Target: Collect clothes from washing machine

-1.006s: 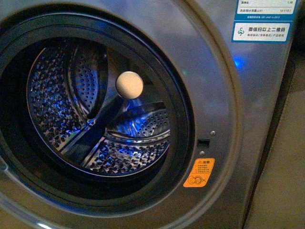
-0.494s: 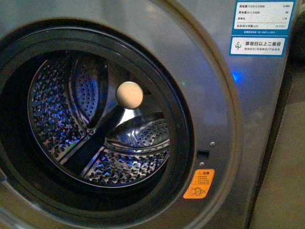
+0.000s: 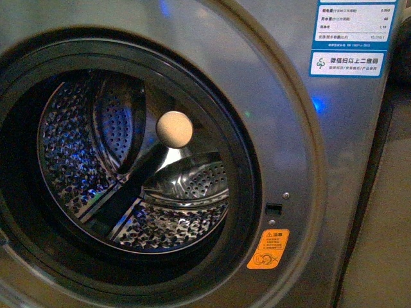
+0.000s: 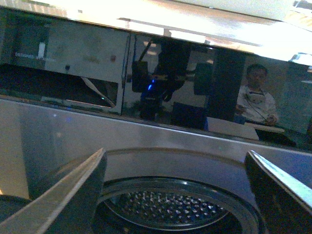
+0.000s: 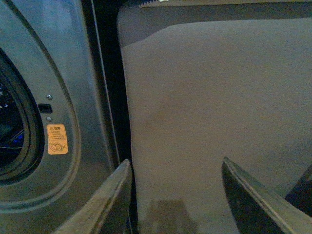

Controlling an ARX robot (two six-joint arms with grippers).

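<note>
- Clothes: I can't spot any dark garment from any of my three cameras; the part of the drum I can see shows only bare perforated steel.
- Washing machine (image 3: 302, 147) fills my front view, grey metallic, its round mouth ringed by a black rim (image 3: 247, 160).
- Inside, the perforated steel drum (image 3: 70, 147) glints with small blue reflections, and a curved paddle (image 3: 186, 176) crosses its lower right part.
- A round pale disc (image 3: 174, 129) shows near the middle of the opening; I can't tell what it is.
- An orange warning sticker (image 3: 268, 248) sits on the front panel just right of the rim, below a small dark slot (image 3: 274, 208).
- A white and blue label (image 3: 350, 35) sits at the top right of the panel, with a blue light spot (image 3: 318, 104) below it.
- My left claw (image 4: 178, 195) is spread wide, nothing between its fingers (image 4: 73, 200); it hangs in front of the machine's upper front, the drum's rim showing between the two tips.
- The glossy control strip (image 4: 87, 63) above reflects the room and a seated person (image 4: 257, 97).
- My right claw (image 5: 178, 200) is also wide apart and holds nothing; it is off to the machine's right side, facing a plain grey surface (image 5: 219, 97).
- In that right wrist view the orange sticker shows again beside the door rim.
</note>
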